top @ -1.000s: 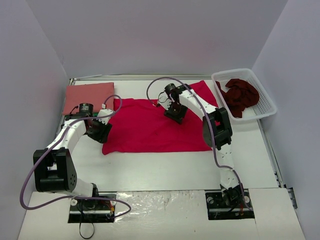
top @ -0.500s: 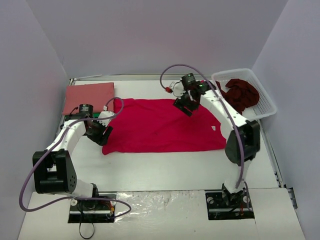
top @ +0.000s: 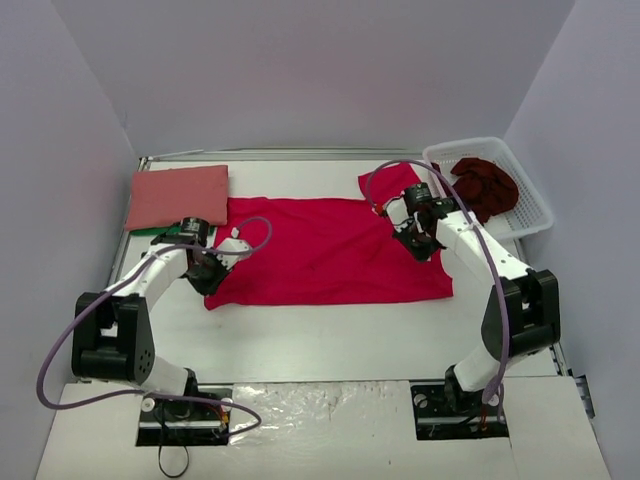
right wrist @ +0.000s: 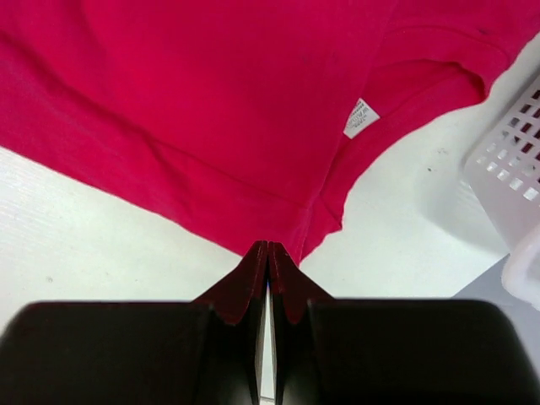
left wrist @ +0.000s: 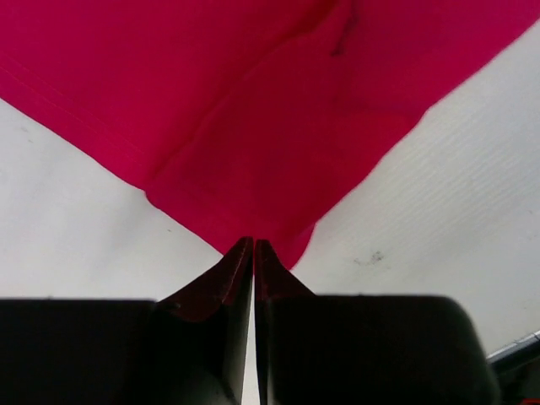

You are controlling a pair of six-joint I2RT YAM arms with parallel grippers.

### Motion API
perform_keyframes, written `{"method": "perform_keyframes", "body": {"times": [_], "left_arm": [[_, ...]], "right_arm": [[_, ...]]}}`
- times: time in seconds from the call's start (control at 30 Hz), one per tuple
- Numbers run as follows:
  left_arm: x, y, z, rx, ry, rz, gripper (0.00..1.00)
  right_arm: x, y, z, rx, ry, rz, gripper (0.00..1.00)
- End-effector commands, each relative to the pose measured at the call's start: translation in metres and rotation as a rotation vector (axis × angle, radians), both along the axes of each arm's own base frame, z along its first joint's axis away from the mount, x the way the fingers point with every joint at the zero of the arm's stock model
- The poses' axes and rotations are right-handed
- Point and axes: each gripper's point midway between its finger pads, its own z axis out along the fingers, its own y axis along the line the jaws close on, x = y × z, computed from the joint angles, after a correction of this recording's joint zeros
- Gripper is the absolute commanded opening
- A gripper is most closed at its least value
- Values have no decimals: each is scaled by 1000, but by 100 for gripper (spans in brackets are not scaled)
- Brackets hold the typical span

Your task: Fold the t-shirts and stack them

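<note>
The bright crimson t-shirt (top: 320,250) lies spread flat across the middle of the table. My left gripper (top: 207,272) is shut above its left edge; in the left wrist view the closed tips (left wrist: 254,245) are over a corner of the cloth (left wrist: 253,101). My right gripper (top: 417,240) is shut above its right side; in the right wrist view the tips (right wrist: 268,246) meet above the cloth's edge (right wrist: 211,101), near the white neck label (right wrist: 361,118). The salmon-red t-shirt (top: 178,195) lies folded at the back left. The dark maroon t-shirt (top: 487,188) is bunched in the basket.
The white lattice basket (top: 535,215) stands at the back right, close to my right gripper, and shows in the right wrist view (right wrist: 510,160). White walls close in the table on three sides. The arm bases sit at the near edge.
My right gripper has swept from the shirt's middle out to its right side, and the right part of the shirt now lies spread out. My left gripper has shifted slightly right at the left edge.
</note>
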Motion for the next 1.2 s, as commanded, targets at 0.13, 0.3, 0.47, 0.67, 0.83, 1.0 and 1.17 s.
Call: {"method": "perform_keyframes", "body": {"times": [0.13,0.3,0.47,0.67,0.83,1.0,1.17], "left_arm": [[66,-7,28,-25,-159,15,3],[93,-15,37,-46,-220,14,2],[96,-21,14,-32,-147,-12,2],[90,-26,-14,-31,-54,-47,2],[76,-24,-33,0,48,-91,2],[54,-21,-42,28,112,-131,2],[19,-14,-48,67,162,-170,3]], "right_arm": [[25,12,-30,-2,74,-8,0],[40,12,-55,-27,134,1,0],[48,9,-69,-43,164,-11,0],[42,7,-82,-51,203,-13,0],[33,4,-85,-60,225,-14,0],[8,-5,-89,-83,267,-8,0],[-17,-12,-86,-91,304,0,0]]}}
